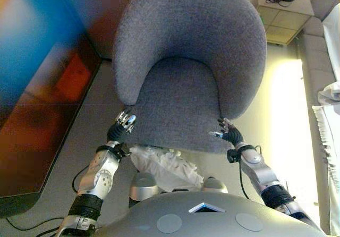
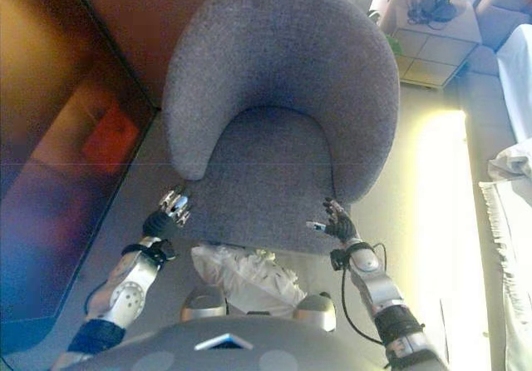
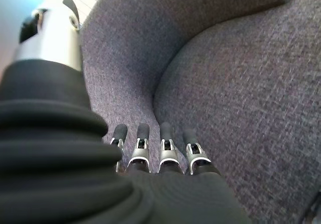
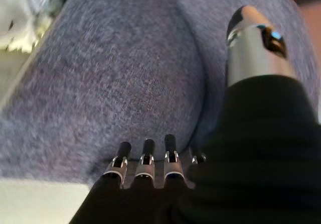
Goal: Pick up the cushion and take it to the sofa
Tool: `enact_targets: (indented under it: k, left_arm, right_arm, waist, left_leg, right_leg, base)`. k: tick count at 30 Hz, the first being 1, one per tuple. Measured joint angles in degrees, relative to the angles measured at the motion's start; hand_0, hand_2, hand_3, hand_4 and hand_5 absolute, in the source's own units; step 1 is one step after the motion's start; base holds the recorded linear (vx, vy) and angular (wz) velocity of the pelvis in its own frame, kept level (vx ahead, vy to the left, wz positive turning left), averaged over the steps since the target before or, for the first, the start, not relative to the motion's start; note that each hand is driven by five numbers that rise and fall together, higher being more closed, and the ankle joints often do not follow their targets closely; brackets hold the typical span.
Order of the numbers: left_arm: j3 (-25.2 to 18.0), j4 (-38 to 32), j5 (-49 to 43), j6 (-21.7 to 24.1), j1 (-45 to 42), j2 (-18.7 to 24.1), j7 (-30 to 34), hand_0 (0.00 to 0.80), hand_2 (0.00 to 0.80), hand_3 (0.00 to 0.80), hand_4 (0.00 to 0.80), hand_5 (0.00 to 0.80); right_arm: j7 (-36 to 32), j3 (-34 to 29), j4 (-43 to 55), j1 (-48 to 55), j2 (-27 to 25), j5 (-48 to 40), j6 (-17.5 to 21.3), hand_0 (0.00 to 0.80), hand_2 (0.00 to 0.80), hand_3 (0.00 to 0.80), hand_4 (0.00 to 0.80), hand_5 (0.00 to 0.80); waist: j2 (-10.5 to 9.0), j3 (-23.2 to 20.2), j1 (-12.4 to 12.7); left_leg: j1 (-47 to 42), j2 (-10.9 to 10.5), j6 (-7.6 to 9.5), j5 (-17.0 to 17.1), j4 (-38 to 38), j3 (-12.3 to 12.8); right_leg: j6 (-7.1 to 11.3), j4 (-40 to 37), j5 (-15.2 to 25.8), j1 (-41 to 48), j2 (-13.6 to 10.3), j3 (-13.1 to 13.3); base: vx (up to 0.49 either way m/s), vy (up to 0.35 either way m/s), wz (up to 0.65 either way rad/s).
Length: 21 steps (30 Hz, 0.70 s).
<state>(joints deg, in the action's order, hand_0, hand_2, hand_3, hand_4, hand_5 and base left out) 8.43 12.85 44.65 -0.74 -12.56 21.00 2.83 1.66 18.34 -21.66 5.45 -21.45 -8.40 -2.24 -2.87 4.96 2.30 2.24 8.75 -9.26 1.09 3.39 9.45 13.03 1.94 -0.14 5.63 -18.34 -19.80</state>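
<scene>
Below the front edge of the round grey fabric armchair (image 1: 191, 61), a crumpled white cushion (image 1: 162, 168) lies on the pale floor (image 1: 284, 120), partly tucked under the seat's front rim; neither hand touches it. The left hand (image 1: 123, 126) hangs at the seat's front left corner, just beside the end of the armrest, its fingers straight and relaxed with nothing in them, tips pointing toward the chair's inner curve in the left wrist view. The right hand (image 1: 227, 132) hangs at the seat's front right corner, fingers loosely spread and likewise holding nothing; its wrist view shows the fingertips (image 4: 145, 148) close above the seat fabric. The seat between the two hands is bare.

To the left of the chair a large dark flat screen (image 1: 37, 88) stands close, leaving only a narrow strip of floor on that side. To the right the floor is open and brightly lit. Along the right edge runs a light grey sofa (image 1: 324, 14) with white cloth (image 1: 329, 96) draped on it. Beyond the chair's back, at the far right, stands a pale wooden side table (image 1: 284, 11) with dark cables on top.
</scene>
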Motion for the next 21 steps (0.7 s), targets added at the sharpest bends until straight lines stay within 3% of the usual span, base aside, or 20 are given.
enact_targets:
  k: [4, 9, 15, 21]
  left_arm:
    - [0.5, 2.3, 0.0, 0.3, 2.2, 0.3, 0.0, 0.0, 0.0, 0.0, 0.0, 0.0]
    - [2.8, 3.0, 0.1, 2.1, 8.7, 0.2, -0.2, 0.0, 0.0, 0.0, 0.0, 0.0]
    - [3.9, 4.2, 3.1, 5.5, 14.9, 0.5, -1.3, 0.0, 0.0, 0.0, 0.0, 0.0]
    - [3.9, 4.5, 5.2, 8.5, 15.3, 0.5, -2.6, 0.0, 0.0, 0.0, 0.0, 0.0]
  right_arm:
    - [0.2, 3.2, -3.8, -3.8, -0.2, 2.2, -1.8, 0.0, 0.0, 0.0, 0.0, 0.0]
    - [2.2, 6.5, -8.7, -12.7, -0.6, 2.3, -3.4, 0.0, 0.0, 0.0, 0.0, 0.0]
    - [4.8, 9.5, -13.0, -21.5, -1.3, 7.0, -4.4, 0.0, 0.0, 0.0, 0.0, 0.0]
    - [7.1, 10.7, -17.4, -25.8, -1.3, 7.3, -5.4, 0.0, 0.0, 0.0, 0.0, 0.0]
  waist:
    - [0.52, 1.7, 0.1]
    - [3.38, 8.4, 0.6]
    - [4.28, 16.4, 1.8]
    - [4.57, 18.0, 2.0]
  left_leg:
    - [4.7, 0.6, 0.31, -0.1, 3.2, -0.4]
    - [17.5, 1.3, 1.34, -0.5, 13.4, -2.2]
    - [29.2, 1.0, 3.23, -3.8, 25.1, -3.1]
    - [35.9, 1.1, 3.73, -4.1, 30.2, -3.4]
  right_leg:
    - [0.02, 3.5, -1.2, -3.5, -0.8, -0.2]
    - [-0.32, 14.5, -4.0, -14.7, -2.8, 0.1]
    - [-0.73, 29.3, -8.7, -27.5, -7.0, 3.4]
    - [-1.37, 37.6, -11.1, -35.8, -8.7, 5.9]
  base:
    - [-0.117, 0.016, 0.2]
    - [-0.243, 0.043, 0.28]
    - [-0.167, 0.068, 0.08]
    - [-0.102, 0.059, 0.04]
